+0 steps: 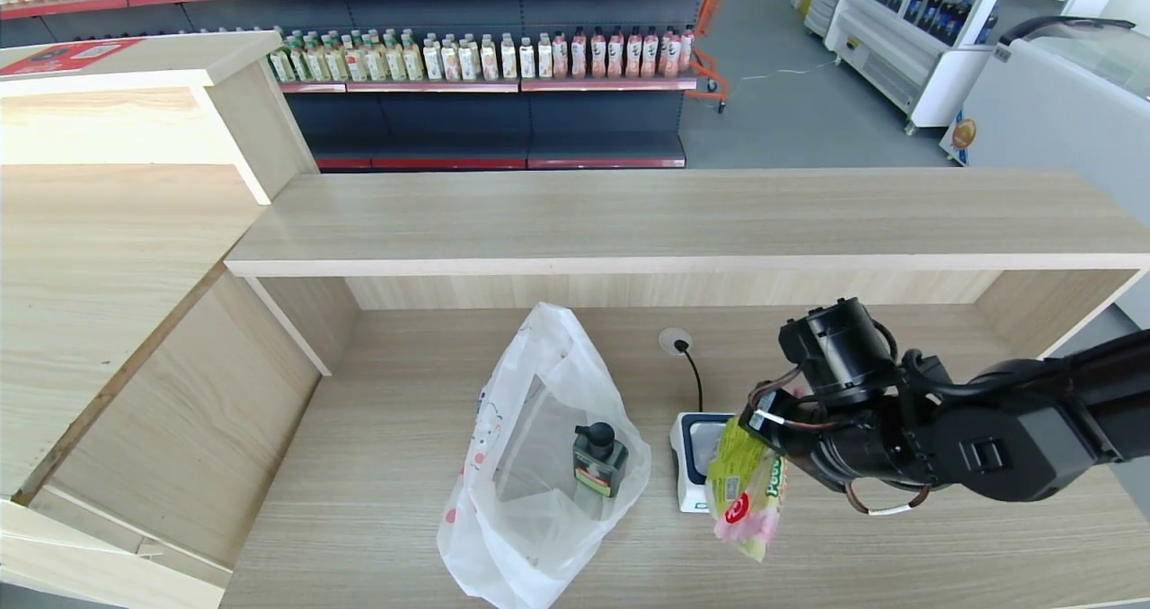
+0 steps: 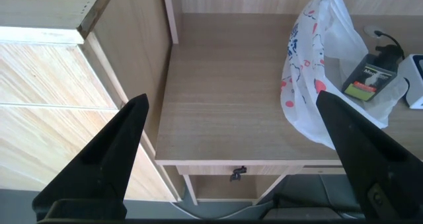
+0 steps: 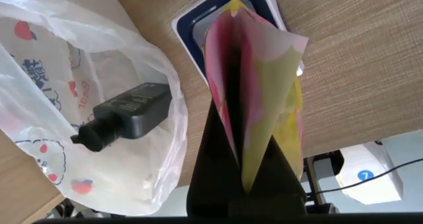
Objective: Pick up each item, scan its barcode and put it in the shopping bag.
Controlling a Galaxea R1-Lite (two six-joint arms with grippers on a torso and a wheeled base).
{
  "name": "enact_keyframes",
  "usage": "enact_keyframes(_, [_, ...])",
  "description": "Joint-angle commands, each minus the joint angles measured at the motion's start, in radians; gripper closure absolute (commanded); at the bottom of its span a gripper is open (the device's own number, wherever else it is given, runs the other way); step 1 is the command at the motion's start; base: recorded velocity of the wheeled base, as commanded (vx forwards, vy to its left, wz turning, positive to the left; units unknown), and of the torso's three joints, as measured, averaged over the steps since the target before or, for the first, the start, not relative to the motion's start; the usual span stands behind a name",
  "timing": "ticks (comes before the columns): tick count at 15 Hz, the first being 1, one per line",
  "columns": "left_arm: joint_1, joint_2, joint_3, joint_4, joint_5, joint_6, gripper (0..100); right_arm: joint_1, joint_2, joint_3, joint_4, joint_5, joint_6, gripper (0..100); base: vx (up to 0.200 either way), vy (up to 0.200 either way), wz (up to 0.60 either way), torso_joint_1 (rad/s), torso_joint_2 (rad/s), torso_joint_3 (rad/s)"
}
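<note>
My right gripper [image 1: 764,429] is shut on a green, yellow and pink snack packet [image 1: 744,490], which hangs over the right side of the white barcode scanner [image 1: 694,465]. In the right wrist view the packet [image 3: 254,95] is pinched between the dark fingers [image 3: 218,154] above the scanner [image 3: 198,36]. The white shopping bag [image 1: 530,465] lies open on the counter to the left of the scanner, with a dark pump bottle [image 1: 599,459] inside. My left gripper [image 2: 231,158] is open, held off the counter's front left edge, well clear of the bag [image 2: 317,65].
The scanner's black cable [image 1: 692,371] runs back to a round port [image 1: 675,339] in the wooden counter [image 1: 404,429]. A raised shelf [image 1: 683,218] runs along the back and a side wall [image 1: 180,429] closes the left. Store shelves with bottles stand beyond.
</note>
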Motion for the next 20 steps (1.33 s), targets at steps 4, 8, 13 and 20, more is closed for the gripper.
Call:
enact_keyframes(4, [0.0,0.0,0.0,0.0,-0.001,0.0,0,0.036,0.041,0.02,-0.006,-0.065,-0.032,100,0.0,0.0,0.0,0.0,0.0,0.0])
enact_keyframes(8, [0.0,0.0,0.0,-0.001,-0.001,0.0,0,0.034,0.05,0.012,-0.006,-0.065,-0.032,100,0.0,0.0,0.0,0.0,0.0,0.0])
enact_keyframes(13, [0.0,0.0,0.0,0.0,0.001,0.0,0,0.034,0.052,-0.011,-0.017,-0.06,-0.027,100,0.0,0.0,0.0,0.0,0.0,0.0])
enact_keyframes(20, [0.0,0.0,0.0,0.0,-0.001,0.0,0,0.034,0.087,-0.014,-0.045,-0.06,-0.027,100,0.0,0.0,0.0,0.0,0.0,0.0])
